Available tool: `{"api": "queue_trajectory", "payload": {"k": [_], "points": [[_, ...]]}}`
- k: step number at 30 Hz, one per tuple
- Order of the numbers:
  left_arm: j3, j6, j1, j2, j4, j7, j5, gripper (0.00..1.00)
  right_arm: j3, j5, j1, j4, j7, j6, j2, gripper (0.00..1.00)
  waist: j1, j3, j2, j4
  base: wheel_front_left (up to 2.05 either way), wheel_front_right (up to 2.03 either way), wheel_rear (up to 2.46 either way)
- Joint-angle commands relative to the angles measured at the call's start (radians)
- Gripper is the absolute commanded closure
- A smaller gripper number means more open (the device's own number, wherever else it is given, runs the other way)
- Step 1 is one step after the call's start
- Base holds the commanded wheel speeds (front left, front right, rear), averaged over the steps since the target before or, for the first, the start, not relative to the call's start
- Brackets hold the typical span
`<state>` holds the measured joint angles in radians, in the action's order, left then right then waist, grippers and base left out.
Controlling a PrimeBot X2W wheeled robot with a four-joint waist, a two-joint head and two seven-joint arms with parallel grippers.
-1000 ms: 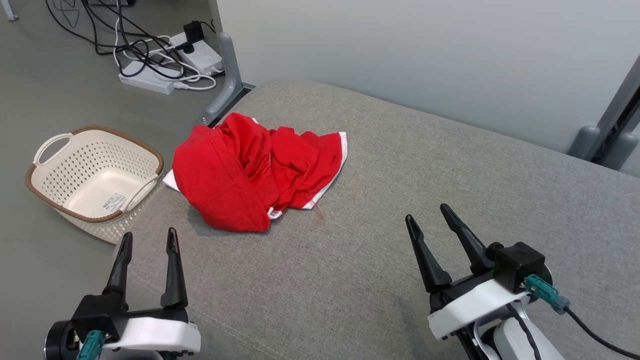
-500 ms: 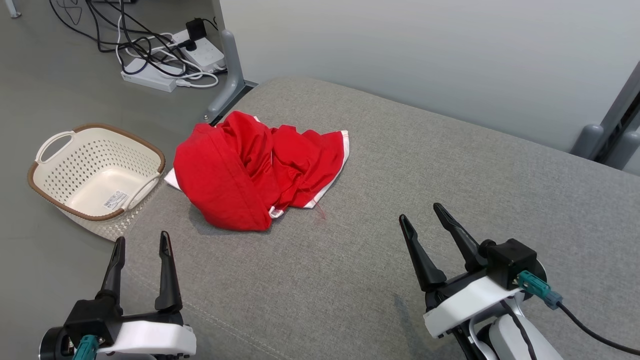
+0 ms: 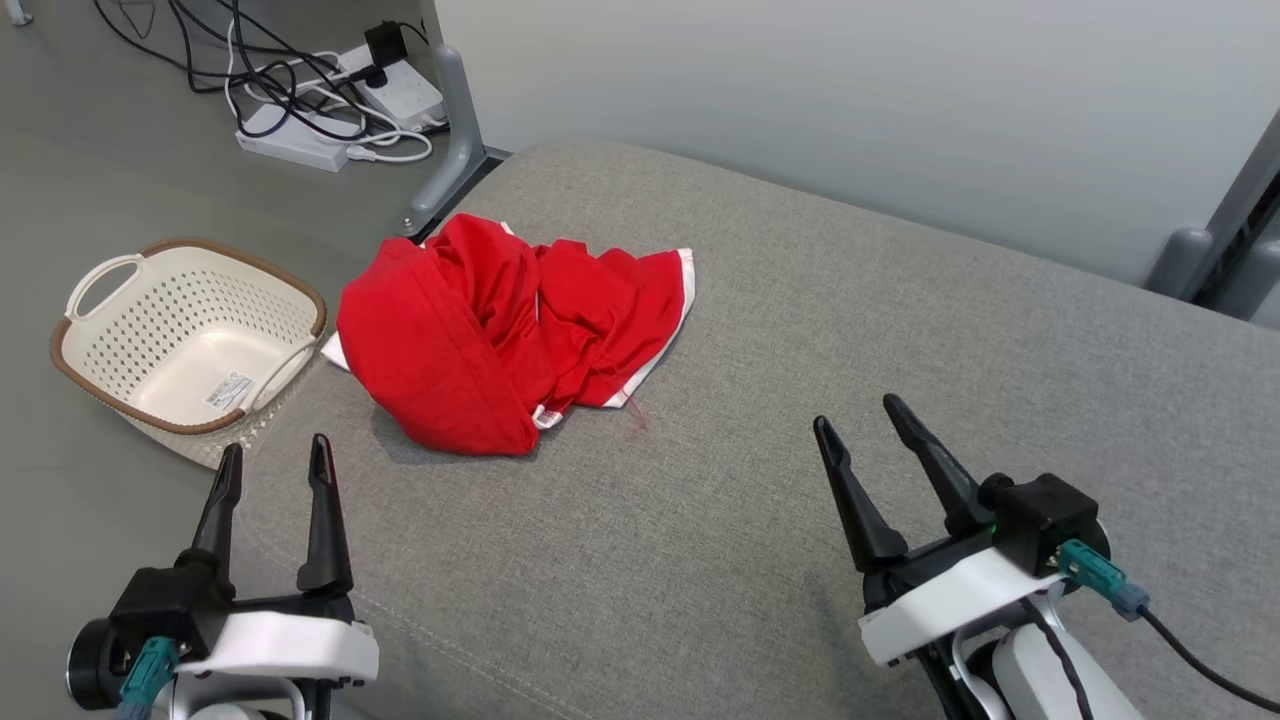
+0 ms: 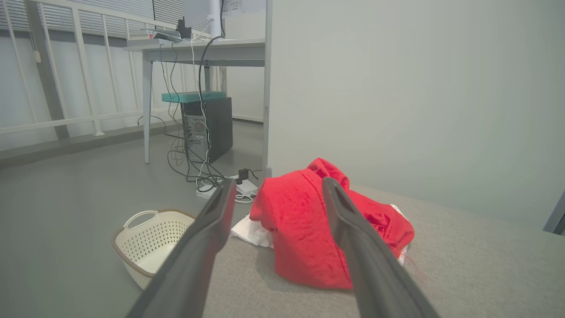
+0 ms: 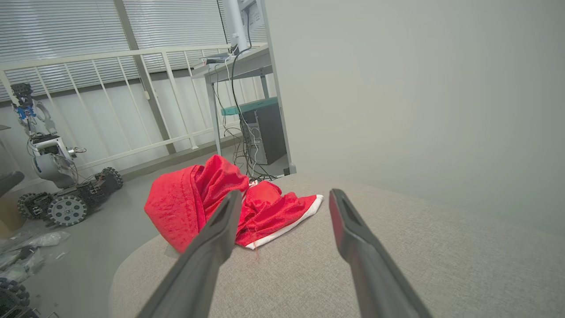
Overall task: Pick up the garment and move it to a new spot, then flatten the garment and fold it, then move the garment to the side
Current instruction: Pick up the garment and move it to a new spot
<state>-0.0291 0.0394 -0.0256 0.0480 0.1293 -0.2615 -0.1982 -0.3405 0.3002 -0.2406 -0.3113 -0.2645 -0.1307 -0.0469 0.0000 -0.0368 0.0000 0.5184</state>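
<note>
Red cloth with white edging, the garment (image 3: 450, 350) is seen crumpled in a loose heap at the far left part of the grey fabric-covered worktop (image 3: 800, 330), close to that worktop's left edge. A strip of white hem is shown along its right side, and a small white corner is tucked under its left side.

The left gripper (image 3: 272, 452) is held above the near left corner of the worktop. Its fingers (image 3: 325, 520) are spread wide and nothing is held between them. In the left wrist view, the garment (image 4: 300, 229) is framed between and beyond these fingers, well apart from their tips.

The right gripper (image 3: 855, 412) is held above the near right part of the worktop, tilted to the left. Its fingers (image 3: 850, 500) are likewise spread wide and empty. The garment (image 5: 176, 207) is seen ahead and to the left in the right wrist view.

A cream perforated basket (image 3: 230, 262) with a brown rim is placed on the floor (image 3: 80, 150) just beside the worktop's left edge, near the garment. White power strips (image 3: 290, 150) and tangled cables are seen on the floor beyond it.
</note>
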Motion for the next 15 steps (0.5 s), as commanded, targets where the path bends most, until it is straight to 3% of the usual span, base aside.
{"api": "queue_trajectory", "payload": {"k": [1, 7, 10, 15], "points": [[-0.013, -0.022, -0.033, 0.004, 0.019, -0.004, 0.021, 0.0, 0.021, -0.013, -0.011, 0.018, -0.002, 0.0, -0.007, 0.0, 0.0, -0.024, 0.0, 0.0, 0.0, 0.0, 0.0], [-0.064, -0.097, -0.176, 0.021, 0.104, -0.004, 0.066, 0.0, 0.048, -0.073, -0.058, 0.075, -0.002, 0.0, -0.007, 0.0, 0.0, -0.135, 0.0, -0.034, 0.0, 0.0, 0.0], [-0.077, -0.128, -0.265, 0.061, 0.162, -0.003, 0.081, 0.0, 0.053, -0.111, -0.088, 0.09, -0.002, 0.0, -0.008, 0.0, 0.0, -0.2, 0.0, -0.061, 0.0, 0.0, 0.0], [-0.062, -0.161, -0.438, 0.114, 0.358, -0.003, 0.037, 0.0, 0.066, -0.179, -0.127, 0.108, -0.002, 0.0, -0.012, 0.0, 0.0, -0.282, 0.0, -0.089, 0.0, 0.0, 0.0]]}}
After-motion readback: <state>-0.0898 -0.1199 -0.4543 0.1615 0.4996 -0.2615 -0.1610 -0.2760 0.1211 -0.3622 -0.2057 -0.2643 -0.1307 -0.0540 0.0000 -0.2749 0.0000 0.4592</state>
